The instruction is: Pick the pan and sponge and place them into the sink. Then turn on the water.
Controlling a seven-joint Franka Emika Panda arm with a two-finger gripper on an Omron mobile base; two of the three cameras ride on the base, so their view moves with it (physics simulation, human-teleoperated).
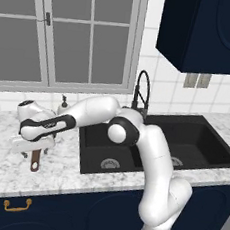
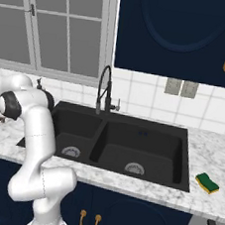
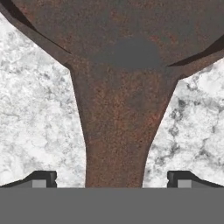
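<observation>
Straddling pan (image 3: 118, 65) handle with jaws spread wide over counter (image 3: 35, 122); lower, stay centred on neck (narrow part), then pinch.

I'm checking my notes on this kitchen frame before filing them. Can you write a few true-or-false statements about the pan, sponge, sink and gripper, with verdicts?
1. The gripper is open, one fingertip on each side of the pan handle. True.
2. The sponge lies in the sink's right basin. False: it lies on the counter, to the right of the sink.
3. Water runs from the faucet. False: no stream shows.
4. Both basins have nothing in them. True.
5. The pan is lifted off the counter. False: in the left base view its handle end rests on the marble, left of the sink.
</observation>
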